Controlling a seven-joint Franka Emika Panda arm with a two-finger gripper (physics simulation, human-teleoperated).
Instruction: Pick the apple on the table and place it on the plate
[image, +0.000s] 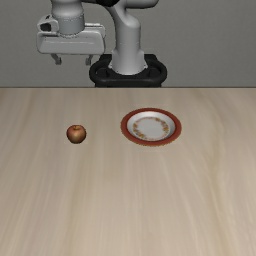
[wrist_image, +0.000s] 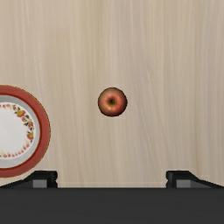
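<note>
Currently apple (image: 77, 133) on table (image: 200, 205), apart from plate (image: 151, 127); tool (wrist_image: 112, 179) released, empty, high above apple.

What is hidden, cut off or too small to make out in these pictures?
Plate: in the wrist view the picture's edge cuts off much of it.
Arm: in the exterior view the top edge cuts off its upper part.
Apple: its underside is hidden against the table.
Gripper: in the exterior view its fingers are too small to judge the gap.
</note>
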